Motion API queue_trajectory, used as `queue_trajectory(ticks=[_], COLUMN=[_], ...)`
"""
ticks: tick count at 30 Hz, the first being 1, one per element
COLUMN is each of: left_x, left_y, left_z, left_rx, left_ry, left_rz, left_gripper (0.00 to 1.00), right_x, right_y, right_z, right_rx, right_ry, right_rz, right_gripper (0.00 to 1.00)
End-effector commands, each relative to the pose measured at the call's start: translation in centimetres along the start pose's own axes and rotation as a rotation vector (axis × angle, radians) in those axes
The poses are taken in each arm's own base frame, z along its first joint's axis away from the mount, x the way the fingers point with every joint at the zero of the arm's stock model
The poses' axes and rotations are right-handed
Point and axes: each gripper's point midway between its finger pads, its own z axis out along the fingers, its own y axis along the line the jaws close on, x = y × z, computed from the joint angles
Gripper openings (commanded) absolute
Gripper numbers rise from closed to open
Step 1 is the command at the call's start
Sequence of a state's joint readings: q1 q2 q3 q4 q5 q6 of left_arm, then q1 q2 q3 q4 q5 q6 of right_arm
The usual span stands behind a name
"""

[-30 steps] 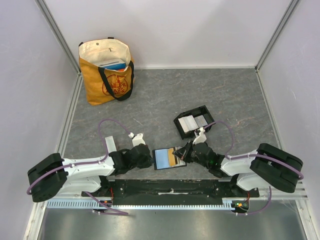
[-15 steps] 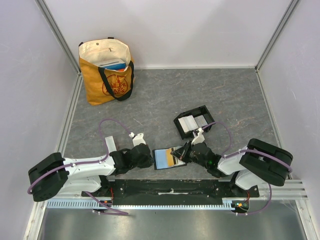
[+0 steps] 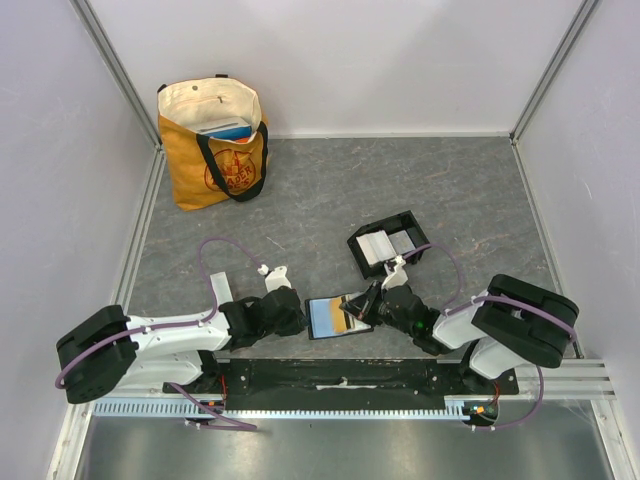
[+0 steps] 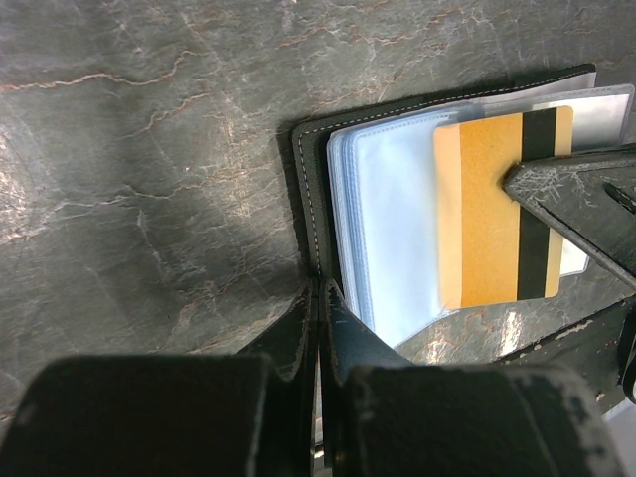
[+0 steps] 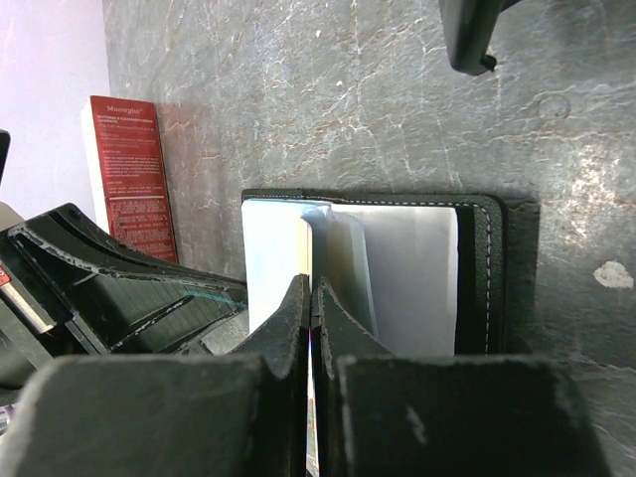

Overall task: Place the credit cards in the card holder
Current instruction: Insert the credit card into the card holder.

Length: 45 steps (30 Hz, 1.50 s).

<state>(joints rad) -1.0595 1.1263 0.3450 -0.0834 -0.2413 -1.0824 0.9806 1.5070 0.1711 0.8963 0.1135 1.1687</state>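
Credit cards [image 3: 377, 246] of a pale colour lay in a black two-compartment tray to the right of centre on the table [image 3: 330, 190]. One more, the orange-gold card [image 4: 492, 209] with a black stripe, lay over the clear sleeves of the card holder, an open black wallet [image 4: 310, 179] near the front edge, between the two arms.

The table top was dark grey with a veined, stone-like pattern. Plain white walls [image 3: 350, 60] closed it in on three sides, with slanted metal frame posts [image 3: 110, 60] at the back corners. An orange tote bag [image 3: 215, 160] with black handles stood in the far left corner, well apart from everything else. The right wrist view also showed a red printed item [image 5: 134, 169] lying on the surface beyond the wallet; whether it was a card or a small box could not be told.

The left gripper [image 4: 320, 298] was closed, its fingers pinching the stitched edge of the wallet. The right gripper [image 5: 310, 298] was closed as well, its fingers pressed together on the orange-gold card, with one fingertip lying across the card's striped end in the left wrist view.

Compared with a second earlier, the right arm's bulky rear links had swung leftward and away from the right wall, and its gripper had edged slightly left over the wallet. The left arm, the wallet, the tray and the tote bag were where they had been.
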Motion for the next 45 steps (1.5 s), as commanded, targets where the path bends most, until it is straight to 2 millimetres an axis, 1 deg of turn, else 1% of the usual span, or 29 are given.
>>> queue_trajectory(ticks=[1,4,6,7,8,10,12,13,15,16,17,19,20,22,28,33,39,41,43,45], left_x=[-0.1,-0.2,-0.2,-0.3,-0.3,-0.3,-0.3,-0.3,-0.3,-0.4,-0.4,-0.3,-0.4,-0.4,-0.5,-0.6,-0.9,-0.8,-0.9,-0.9], left_y=[0.3,0.2,0.1,0.2,0.2,0.1,0.2,0.2,0.2,0.2,0.2,0.2,0.2,0.1,-0.2,-0.5,-0.8,-0.7,-0.7,-0.7], left_z=[0.2,0.2,0.1,0.1,0.2,0.1,0.1,0.1,0.1,0.1,0.1,0.0,0.1,0.1,0.1,0.1,0.0,0.0,0.0,0.0], left_rx=[-0.013,-0.011,-0.009,-0.011,-0.012,-0.009,-0.01,-0.01,-0.008,-0.008,-0.011,-0.007,-0.007,-0.004,0.006,0.018,0.023,0.021,0.021,0.02], left_ry=[-0.002,-0.007,-0.007,-0.01,-0.009,-0.01,-0.011,-0.012,-0.011,-0.014,-0.012,-0.012,-0.012,-0.012,-0.014,-0.016,-0.021,-0.02,-0.021,-0.022], left_rz=[0.014,0.012,0.01,0.009,0.008,0.005,0.006,0.005,0.006,0.005,0.006,0.006,0.005,0.006,0.008,0.015,0.018,0.02,0.017,0.016], left_gripper=[0.02,0.02,0.02,0.02,0.02,0.02,0.02,0.02,0.02,0.02,0.02,0.02,0.02,0.02,0.02,0.02,0.02,0.02,0.02,0.02], right_x=[0.7,1.7,2.2,2.3,2.4,2.4,2.2,1.7,0.8,0.3,-0.2,-0.7,-0.6,-0.5,0.9,1.5,1.8,1.8,1.9,2.0], right_y=[-0.1,-0.1,-0.5,-0.2,-0.6,-0.6,-0.5,-0.5,-0.6,-0.6,-0.3,0.2,0.3,0.5,1.1,2.5,3.9,4.0,3.9,4.0], right_z=[0.7,0.7,0.8,0.9,0.8,0.9,0.7,0.5,0.1,-0.1,-0.3,-0.5,-0.6,-0.5,0.2,0.8,1.2,1.3,1.4,1.4], right_rx=[0.026,0.043,0.087,0.093,0.114,0.147,0.172,0.186,0.227,0.244,0.25,0.256,0.255,0.261,0.235,0.192,0.142,0.13,0.133,0.131], right_ry=[0.028,0.058,0.08,0.085,0.088,0.098,0.097,0.081,0.057,0.042,0.031,0.026,0.035,0.054,0.123,0.148,0.156,0.157,0.158,0.162], right_rz=[-0.028,-0.038,-0.053,-0.059,-0.063,-0.076,-0.107,-0.121,-0.157,-0.179,-0.198,-0.229,-0.239,-0.25,-0.246,-0.259,-0.231,-0.221,-0.225,-0.223], right_gripper=[0.0,0.0,0.0,0.02,0.03,0.07,0.17,0.2,0.31,0.43,0.52,0.61,0.64,0.66,0.63,0.53,0.38,0.35,0.29,0.29])
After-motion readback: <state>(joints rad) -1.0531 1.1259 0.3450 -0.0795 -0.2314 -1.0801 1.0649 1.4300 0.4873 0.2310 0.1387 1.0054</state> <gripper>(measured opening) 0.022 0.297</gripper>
